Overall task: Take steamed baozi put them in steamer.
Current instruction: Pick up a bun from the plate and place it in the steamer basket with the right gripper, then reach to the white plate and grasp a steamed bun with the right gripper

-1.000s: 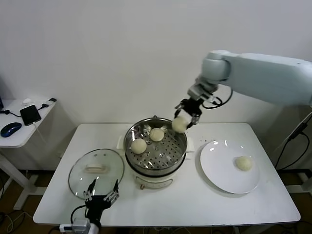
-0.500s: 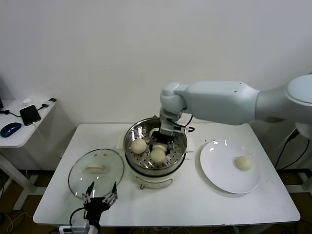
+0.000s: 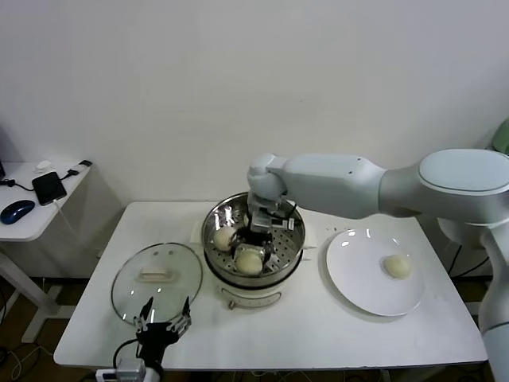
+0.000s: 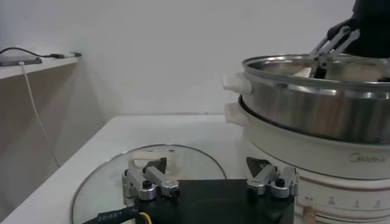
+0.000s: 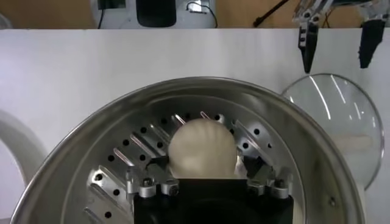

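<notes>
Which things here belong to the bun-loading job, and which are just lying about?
Job:
- small round cream-white dough buns: one at the right hand, two others in the steamer, one on the plate
- large shiny steel steamer pot
- flat white plate

Lying about:
- round glass lid
- black phone
- blue mouse
- left hand, idle

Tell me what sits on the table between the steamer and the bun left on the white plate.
In the head view, only bare tabletop and bare plate lie between the steamer and that baozi.
</notes>
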